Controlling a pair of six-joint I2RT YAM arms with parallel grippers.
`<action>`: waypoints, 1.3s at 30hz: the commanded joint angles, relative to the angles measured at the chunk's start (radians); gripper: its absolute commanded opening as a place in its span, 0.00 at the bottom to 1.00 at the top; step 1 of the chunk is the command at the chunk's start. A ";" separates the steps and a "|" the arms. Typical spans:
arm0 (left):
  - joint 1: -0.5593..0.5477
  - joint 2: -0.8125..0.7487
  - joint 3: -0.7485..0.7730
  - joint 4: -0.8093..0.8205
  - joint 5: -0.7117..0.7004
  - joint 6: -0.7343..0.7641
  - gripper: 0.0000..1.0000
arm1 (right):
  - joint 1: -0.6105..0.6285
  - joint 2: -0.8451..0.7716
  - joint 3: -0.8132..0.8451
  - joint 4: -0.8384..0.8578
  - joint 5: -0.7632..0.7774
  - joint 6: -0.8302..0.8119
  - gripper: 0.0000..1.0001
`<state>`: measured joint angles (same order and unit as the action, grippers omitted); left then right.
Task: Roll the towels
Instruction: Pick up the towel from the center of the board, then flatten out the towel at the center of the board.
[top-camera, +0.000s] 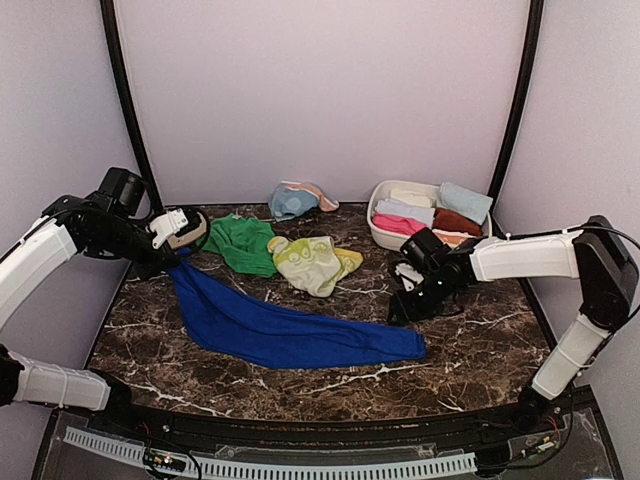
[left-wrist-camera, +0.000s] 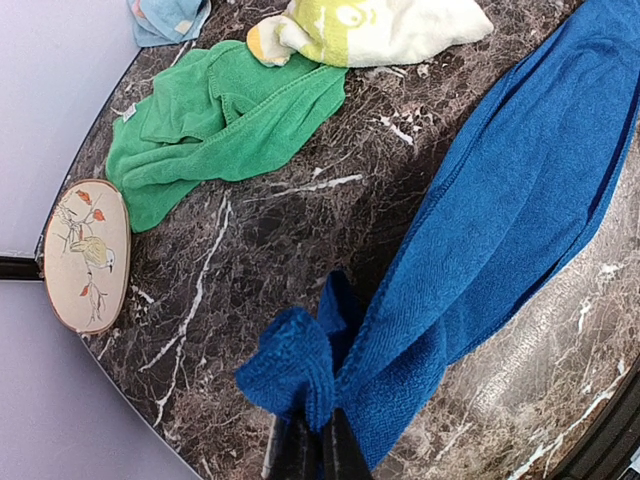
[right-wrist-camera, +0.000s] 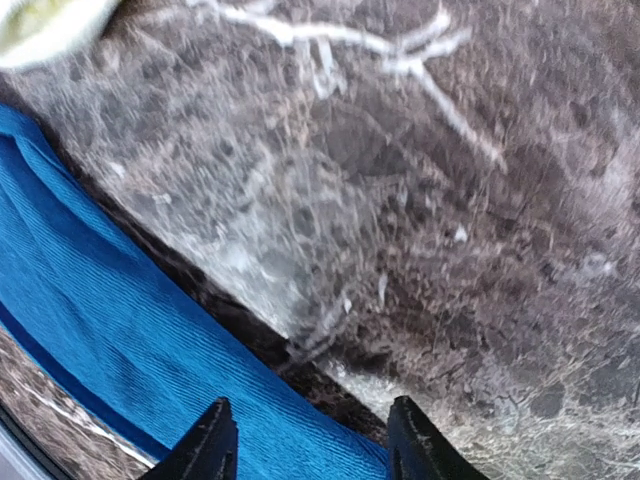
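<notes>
- Left gripper (top-camera: 180, 256): you have it clamped on one corner of the blue towel (top-camera: 290, 335), raised off the table (top-camera: 480, 340) near its left edge.
- Right gripper (top-camera: 402, 305): fingers parted, nothing between them, poised at the towel's other end, right of the table's middle.
- Blue towel: lies stretched long between your two grippers.
- Green towel (top-camera: 240, 243): crumpled near the back edge.

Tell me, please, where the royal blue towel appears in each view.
Top external: royal blue towel stretched across the middle of the table, from left to lower right.
Left wrist: right half, running down to the left gripper, which pinches its corner.
Right wrist: lower left.
Shared landmark: yellow-green towel, at the top edge in both wrist views.
</notes>
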<state>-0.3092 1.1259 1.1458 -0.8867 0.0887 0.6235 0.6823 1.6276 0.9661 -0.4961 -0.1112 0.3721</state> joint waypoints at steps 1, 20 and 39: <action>0.008 0.005 -0.015 0.013 0.006 0.004 0.00 | 0.011 -0.006 -0.053 -0.010 -0.011 -0.030 0.49; 0.008 0.023 -0.009 0.006 0.007 -0.004 0.00 | 0.013 -0.148 -0.100 0.002 -0.015 -0.004 0.09; 0.014 -0.032 -0.032 0.076 -0.064 -0.016 0.00 | -0.006 -0.379 0.094 -0.145 0.127 -0.003 0.00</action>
<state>-0.3058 1.1450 1.1225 -0.8440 0.0338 0.6201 0.6857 1.3468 0.9848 -0.6090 -0.0559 0.3714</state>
